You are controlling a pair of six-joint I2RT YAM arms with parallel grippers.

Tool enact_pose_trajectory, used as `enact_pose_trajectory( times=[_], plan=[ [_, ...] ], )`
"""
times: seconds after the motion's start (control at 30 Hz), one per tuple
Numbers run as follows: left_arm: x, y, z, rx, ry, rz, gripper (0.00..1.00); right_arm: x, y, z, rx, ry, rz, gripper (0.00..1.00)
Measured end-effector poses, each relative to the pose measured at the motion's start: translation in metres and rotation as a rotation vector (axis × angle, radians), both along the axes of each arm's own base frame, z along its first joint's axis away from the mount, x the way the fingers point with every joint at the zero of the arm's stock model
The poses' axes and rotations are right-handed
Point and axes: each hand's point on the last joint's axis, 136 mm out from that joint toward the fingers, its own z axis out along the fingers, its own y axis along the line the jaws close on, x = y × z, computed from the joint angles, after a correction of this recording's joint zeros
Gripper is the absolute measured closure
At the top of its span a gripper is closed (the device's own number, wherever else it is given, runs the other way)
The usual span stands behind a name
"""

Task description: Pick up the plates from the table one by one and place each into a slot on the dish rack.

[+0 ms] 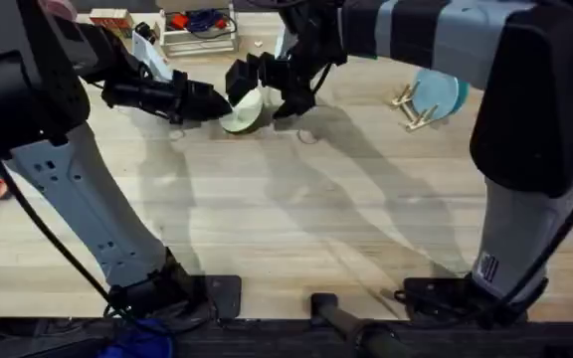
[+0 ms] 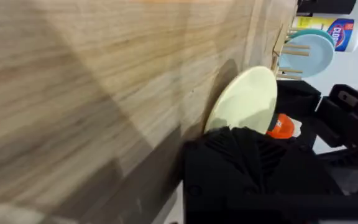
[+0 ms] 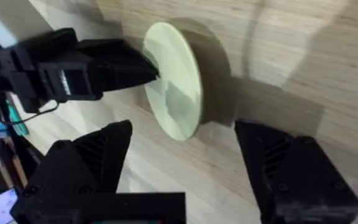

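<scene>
Clamping the rim of the cream plate (image 1: 244, 111), the left pincer (image 1: 217, 102) holds it tilted on edge just above the table (image 1: 267, 229), fingers closed on it. Facing it, the right pincer (image 3: 185, 168) stands wide open with nothing in it, its two black fingers (image 3: 291, 168) either side of the plate's lower edge. It looks like a handover: the right one would need to close on the free rim before the left lets go, then carry it to the dish rack (image 1: 414, 107) at the far right, where a light blue plate (image 1: 438, 92) already stands. The right wrist view shows both pincers around the plate; the left wrist view adds the rack with a teal plate (image 2: 309, 35) behind the blue.
</scene>
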Motion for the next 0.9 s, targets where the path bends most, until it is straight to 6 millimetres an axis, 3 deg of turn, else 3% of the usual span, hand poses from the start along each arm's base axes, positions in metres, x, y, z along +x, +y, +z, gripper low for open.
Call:
enact_pose_trajectory(
  times=[0.33,0.57,0.9],
  plan=[
    [0.0,0.0,0.0,0.0,0.0,0.0,0.96,0.017,0.013,0.011,0.068,-0.049,-0.048,0.007],
    [0.0,0.0,0.0,0.0,0.0,0.0,0.961,0.016,0.012,-0.013,0.05,0.017,-0.084,0.007],
    [0.0,0.0,0.0,0.0,0.0,0.0,0.96,0.017,0.013,-0.011,0.056,0.015,-0.086,0.008]
  ],
)
